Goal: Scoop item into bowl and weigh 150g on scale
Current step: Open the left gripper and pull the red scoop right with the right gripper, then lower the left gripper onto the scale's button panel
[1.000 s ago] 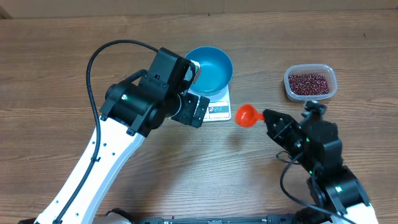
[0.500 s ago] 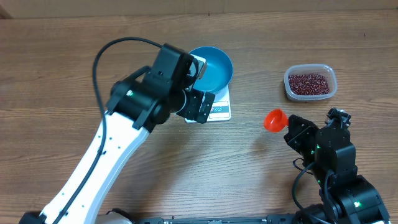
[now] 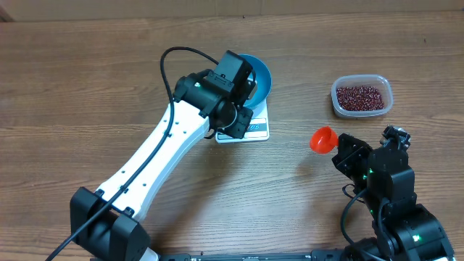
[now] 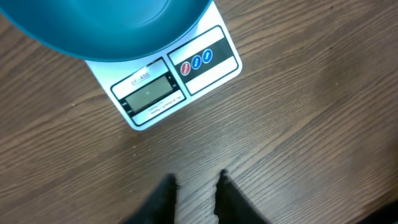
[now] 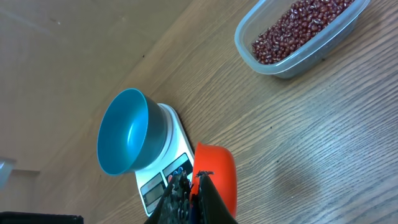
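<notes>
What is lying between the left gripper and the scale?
Nothing. The left wrist view shows only bare table between the left gripper and the scale, on its display side.

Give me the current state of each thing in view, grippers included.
bowl: upright on the scale, empty.
scale: under the bowl, display unreadable.
beans: in the tub, none in the bowl.
tub: open, no lid.
scoop: held off the table, no beans seen in it.
left gripper: narrowly open, empty, over the table beside the scale.
right gripper: shut on the scoop.
</notes>
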Controlling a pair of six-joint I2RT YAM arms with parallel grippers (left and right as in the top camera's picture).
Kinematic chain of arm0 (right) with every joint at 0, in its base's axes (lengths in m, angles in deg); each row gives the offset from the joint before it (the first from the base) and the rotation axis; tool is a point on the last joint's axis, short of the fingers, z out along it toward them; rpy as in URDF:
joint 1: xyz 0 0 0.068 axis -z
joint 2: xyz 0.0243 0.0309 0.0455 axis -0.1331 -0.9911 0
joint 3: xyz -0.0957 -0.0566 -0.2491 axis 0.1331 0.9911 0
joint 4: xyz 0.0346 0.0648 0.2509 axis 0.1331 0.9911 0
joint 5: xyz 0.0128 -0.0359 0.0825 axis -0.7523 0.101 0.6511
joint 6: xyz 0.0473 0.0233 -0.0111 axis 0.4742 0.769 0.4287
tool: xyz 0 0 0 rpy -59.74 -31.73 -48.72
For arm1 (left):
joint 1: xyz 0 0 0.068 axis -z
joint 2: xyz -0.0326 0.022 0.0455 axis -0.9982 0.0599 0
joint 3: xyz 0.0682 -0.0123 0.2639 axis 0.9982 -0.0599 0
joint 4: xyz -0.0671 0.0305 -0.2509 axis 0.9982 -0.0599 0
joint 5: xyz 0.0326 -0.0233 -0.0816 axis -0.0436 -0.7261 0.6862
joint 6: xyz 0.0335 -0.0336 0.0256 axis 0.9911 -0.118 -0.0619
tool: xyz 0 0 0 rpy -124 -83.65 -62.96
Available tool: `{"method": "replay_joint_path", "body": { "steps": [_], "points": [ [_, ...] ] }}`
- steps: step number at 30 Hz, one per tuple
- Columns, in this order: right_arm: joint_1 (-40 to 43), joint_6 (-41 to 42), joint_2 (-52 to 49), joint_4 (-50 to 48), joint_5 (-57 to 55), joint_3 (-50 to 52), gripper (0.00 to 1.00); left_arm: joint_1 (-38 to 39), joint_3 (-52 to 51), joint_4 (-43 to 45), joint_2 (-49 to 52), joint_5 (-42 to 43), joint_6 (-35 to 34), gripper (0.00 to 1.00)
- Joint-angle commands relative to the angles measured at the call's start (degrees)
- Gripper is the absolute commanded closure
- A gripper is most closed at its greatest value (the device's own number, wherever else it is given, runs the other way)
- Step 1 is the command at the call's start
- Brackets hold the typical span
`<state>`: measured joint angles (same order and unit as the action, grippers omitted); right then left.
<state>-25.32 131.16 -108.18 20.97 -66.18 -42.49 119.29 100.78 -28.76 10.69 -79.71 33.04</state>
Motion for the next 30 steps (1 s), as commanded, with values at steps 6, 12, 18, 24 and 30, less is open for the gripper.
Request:
{"method": "replay_joint_path", "body": {
  "steps": [6, 12, 18, 24, 30],
  "points": [
    [-0.2, -0.5, 0.3, -0.4, -1.0, -1.6, 0.96, 0.7, 0.7, 2.5, 0.4, 0.1, 0.5, 0.96],
    [-0.2, -0.4, 0.3, -0.4, -1.4, -1.6, 0.96, 0.7, 0.7, 2.3, 0.4, 0.6, 0.5, 0.96],
    [-0.2, -0.5, 0.3, -0.3, -1.4, -1.6, 0.96, 1.0, 0.7, 3.1, 0.4, -3.0, 3.4, 0.96],
    [-0.2, -0.5, 0.2, -0.3, -1.4, -1.6, 0.96, 2.9, 0.5, 3.4, 0.4, -4.6, 8.8, 0.96],
    [-0.2, -0.5, 0.3, -0.2, -1.4, -1.6, 0.96, 3.7, -1.9, 6.3, 0.3, -4.8, 9.4, 0.96]
  ]
}}
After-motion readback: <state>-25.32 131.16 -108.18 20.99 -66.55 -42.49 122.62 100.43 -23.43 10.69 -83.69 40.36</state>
